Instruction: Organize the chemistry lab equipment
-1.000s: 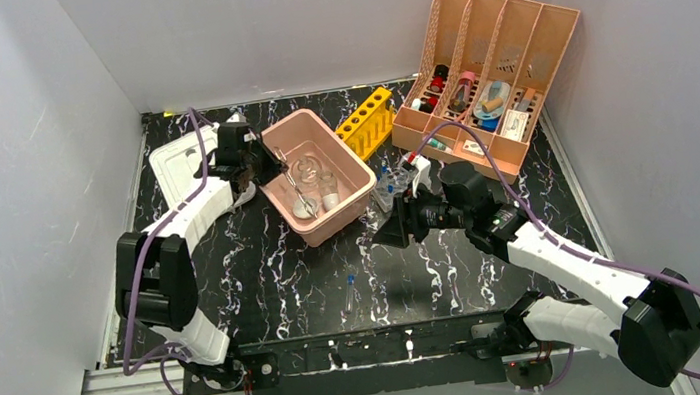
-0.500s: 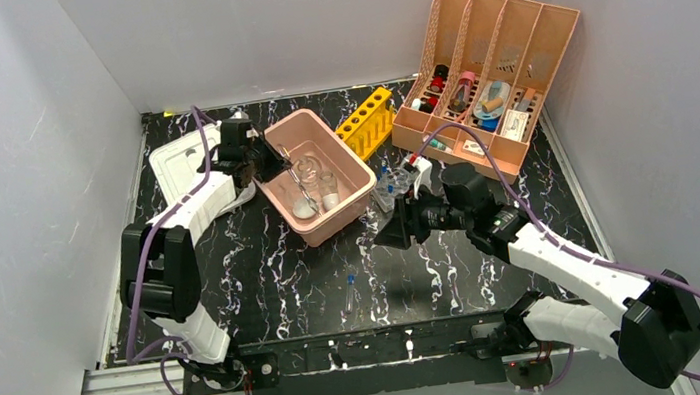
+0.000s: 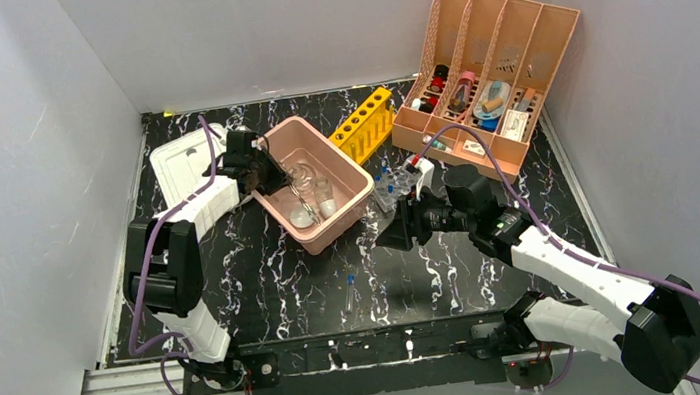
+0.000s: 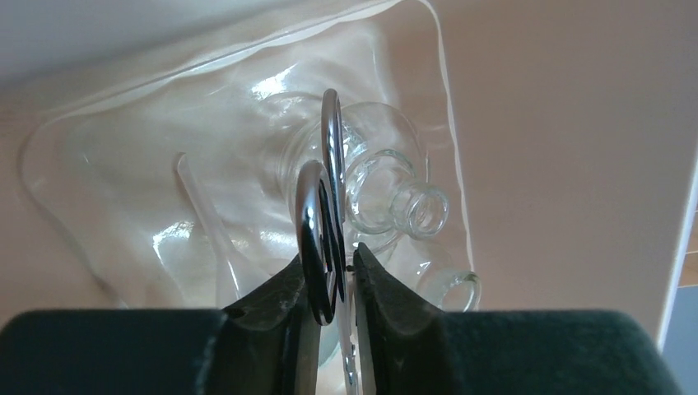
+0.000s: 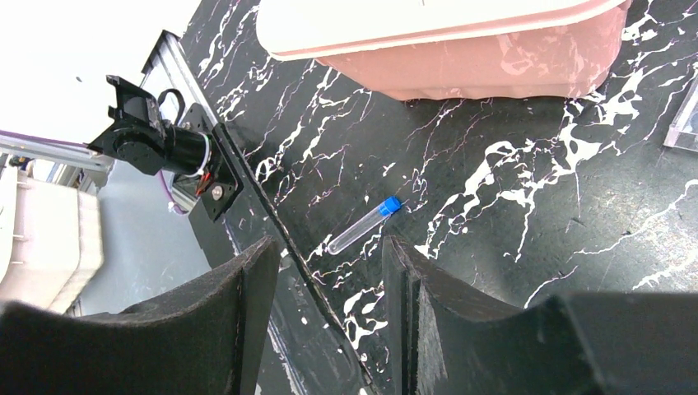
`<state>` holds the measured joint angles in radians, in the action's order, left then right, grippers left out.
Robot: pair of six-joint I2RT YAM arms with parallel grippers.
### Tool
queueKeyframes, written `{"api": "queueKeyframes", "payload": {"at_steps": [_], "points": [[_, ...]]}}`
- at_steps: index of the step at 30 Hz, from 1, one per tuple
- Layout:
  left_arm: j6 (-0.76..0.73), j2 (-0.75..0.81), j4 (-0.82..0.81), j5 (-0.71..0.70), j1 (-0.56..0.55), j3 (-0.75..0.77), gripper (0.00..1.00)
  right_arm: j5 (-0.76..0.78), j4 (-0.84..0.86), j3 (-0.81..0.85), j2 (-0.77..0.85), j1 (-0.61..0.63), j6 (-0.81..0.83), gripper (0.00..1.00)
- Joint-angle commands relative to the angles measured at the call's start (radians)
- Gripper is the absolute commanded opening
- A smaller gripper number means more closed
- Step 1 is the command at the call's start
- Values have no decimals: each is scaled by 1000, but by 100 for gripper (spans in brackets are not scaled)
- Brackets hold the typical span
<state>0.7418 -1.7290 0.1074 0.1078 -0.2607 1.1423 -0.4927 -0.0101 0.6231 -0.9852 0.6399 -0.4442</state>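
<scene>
My left hand (image 4: pixel 329 276) is clenched on the wire tongs (image 4: pixel 319 222), held in the pink tub (image 4: pixel 560 123) just over the glass flask (image 4: pixel 387 185). My right hand (image 5: pixel 328 259) is released, hovering over the worktop (image 5: pixel 510 189) near a blue-capped tube (image 5: pixel 362 225).

Black table (image 3: pixel 263 259): tub (image 3: pixel 346 216), rack (image 3: pixel 365 123), organizer (image 3: pixel 484 50)

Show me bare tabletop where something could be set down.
Bare: the marble table between the pink tub, the blue-capped tube and the left arm; also right of the right arm, below the peach organizer. Crowded: between tub, yellow rack and organizer.
</scene>
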Motion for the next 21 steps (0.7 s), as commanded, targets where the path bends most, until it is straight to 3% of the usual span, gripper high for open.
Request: {"api": "queueKeyframes", "payload": {"at_steps": [1,11,18,21], "points": [[-16,25,38,-2,0,-12,21,-7,31,-2,5,-7,7,59],[-16,27,41,-3,0,-7,35,-4,32,-10,6,-8,9,59],[15,74,108,-18,0,-3,61,-3,30,-10,7,-8,9,59],[36,104,168,-44,1,-4,67,-6,35,-8,4,-8,8,59]]}}
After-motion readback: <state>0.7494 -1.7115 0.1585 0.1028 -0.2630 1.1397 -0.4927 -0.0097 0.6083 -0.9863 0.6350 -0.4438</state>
